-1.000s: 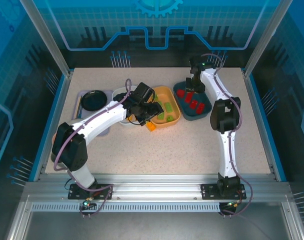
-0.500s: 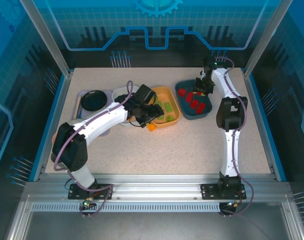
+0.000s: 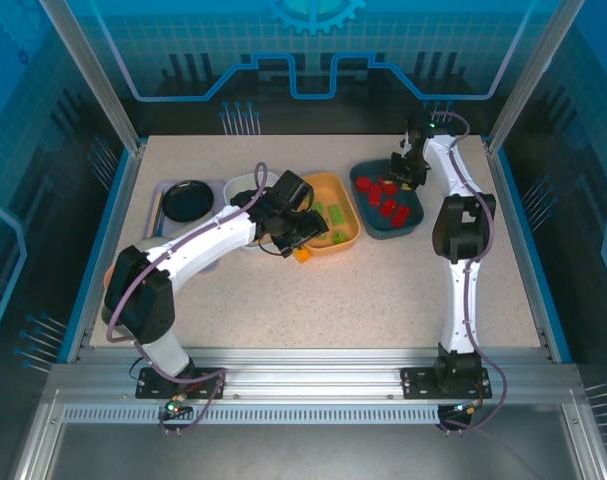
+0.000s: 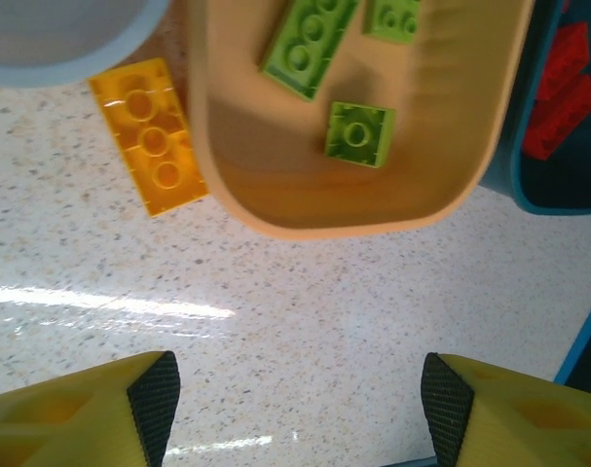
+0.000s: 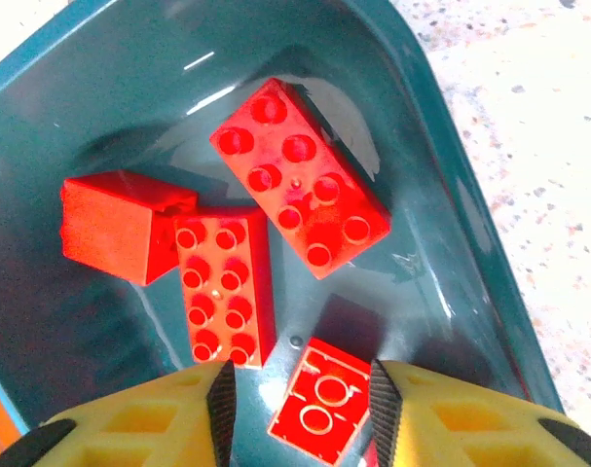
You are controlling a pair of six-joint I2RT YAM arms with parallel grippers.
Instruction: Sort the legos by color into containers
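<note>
The left gripper [image 4: 295, 404] hangs over the speckled table [image 4: 324, 292] with its jaws wide open. A flat yellow plastic brick [image 4: 154, 136] lies on the table, just beside the orange plastic tray [image 4: 276, 185] holding green bricks [image 4: 360, 133]. The right gripper [image 5: 300, 392] is over the dark teal plastic tray [image 5: 100, 88], jaws open, a small red brick [image 5: 319, 413] between them. More red bricks [image 5: 300, 190] lie there.

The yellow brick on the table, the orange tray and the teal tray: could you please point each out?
yellow brick [image 4: 154, 141], left wrist view, on its middle stud.
orange tray [image 4: 276, 190], left wrist view, on its bare floor.
teal tray [image 5: 120, 107], right wrist view, on its bare floor.
</note>
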